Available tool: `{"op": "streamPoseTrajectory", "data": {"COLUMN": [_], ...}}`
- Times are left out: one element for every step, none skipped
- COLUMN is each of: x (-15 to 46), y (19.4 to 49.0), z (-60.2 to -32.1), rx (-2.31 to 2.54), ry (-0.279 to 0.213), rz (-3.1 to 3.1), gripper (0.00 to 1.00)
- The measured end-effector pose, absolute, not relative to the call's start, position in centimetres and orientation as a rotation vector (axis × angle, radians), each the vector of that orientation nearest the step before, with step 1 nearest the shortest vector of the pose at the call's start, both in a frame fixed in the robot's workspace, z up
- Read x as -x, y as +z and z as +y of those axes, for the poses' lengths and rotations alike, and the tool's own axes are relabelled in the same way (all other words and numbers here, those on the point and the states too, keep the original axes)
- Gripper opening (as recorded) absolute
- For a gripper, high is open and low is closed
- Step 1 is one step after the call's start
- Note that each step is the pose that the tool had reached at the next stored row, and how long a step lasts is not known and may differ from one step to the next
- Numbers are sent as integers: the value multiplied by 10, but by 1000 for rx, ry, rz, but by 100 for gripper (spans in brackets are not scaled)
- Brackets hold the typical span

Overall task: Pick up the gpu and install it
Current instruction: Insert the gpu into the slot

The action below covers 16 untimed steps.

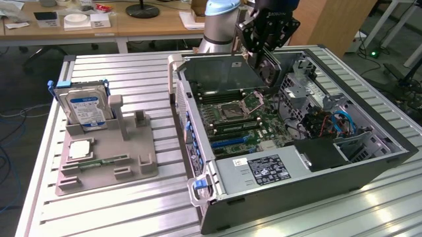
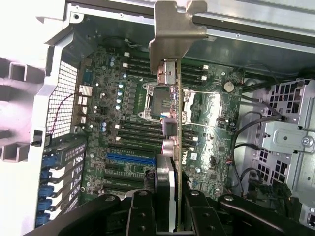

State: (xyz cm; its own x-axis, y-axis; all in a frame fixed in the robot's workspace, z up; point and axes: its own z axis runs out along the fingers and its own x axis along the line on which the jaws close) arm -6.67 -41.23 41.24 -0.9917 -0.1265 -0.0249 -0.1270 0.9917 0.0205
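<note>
So here's what we're looking at: the claw is hanging over the open computer case and it's clamping the gpu between its two fingers, so jaws closed on the card, not apart. In the wrist view we're seeing the gpu edge-on, standing upright in the claw, with its silvery bracket sticking out at the far end from the fingers. The card is sitting above the motherboard, roughly over the CPU socket, and the blue slot is lying off to one side of it on the motherboard. We're guessing the lower edge is hanging clear of the board, but the exterior angle isn't letting us say for sure. Over on the exterior view's left, the hard drive with the blue-white label is standing upright in the grey holder tray, well apart from the case, and a slim memory stick is lying flat in the same tray. Everything's sitting on the ribbed metal desk.
</note>
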Motion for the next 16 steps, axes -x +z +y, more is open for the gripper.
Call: {"op": "streamPoseTrajectory", "data": {"x": [67, 67, 67, 67, 67, 67, 67, 67, 67, 67, 67, 67, 67, 67, 67, 67], "y": [412, 412, 412, 412, 412, 412, 412, 412, 412, 412, 412, 412, 412, 412, 412, 412], "z": [-412, -412, -413, -413, -413, -413, -413, -413, -413, -413, -413, -413, -413, -413, -413, -413], "rx": [204, 210, 217, 223, 230, 237, 243, 250, 258, 265, 273, 280, 287, 295, 302, 310], "ry": [34, 35, 35, 35, 35, 35, 35, 35, 35, 35, 35, 35, 35, 36, 36, 36], "rz": [3111, 3111, 3110, 3110, 3110, 3109, 3109, 3108, 3108, 3107, 3106, 3106, 3105, 3105, 3104, 3103], "gripper": [28, 28, 28, 28, 28, 28, 28, 28, 28, 28, 28, 28, 28, 28, 28, 28]}}
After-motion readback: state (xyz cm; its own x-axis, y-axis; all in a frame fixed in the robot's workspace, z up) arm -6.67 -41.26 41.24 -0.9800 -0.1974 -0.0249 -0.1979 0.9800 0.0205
